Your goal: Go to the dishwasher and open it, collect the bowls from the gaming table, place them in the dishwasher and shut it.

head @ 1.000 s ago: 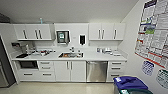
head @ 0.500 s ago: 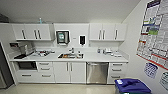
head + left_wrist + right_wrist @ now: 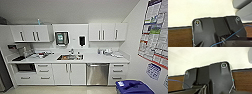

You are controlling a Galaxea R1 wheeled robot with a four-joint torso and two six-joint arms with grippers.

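Closed dishwasher (image 3: 97, 74) sitting under the kitchenette worktop (image 3: 100, 59), right of the sink (image 3: 70, 57); claw states cannot be told.

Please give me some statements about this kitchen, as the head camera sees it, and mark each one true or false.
1. The dishwasher door is shut. True.
2. The dishwasher stands left of the sink. False: it sits below the counter, right of the sink.
3. A blue bin stands near the wall with posters. True.
4. Orange bowls lie on the counter above the dishwasher. False: no orange bowls can be seen there.
5. The upper cabinets have their doors closed. True.
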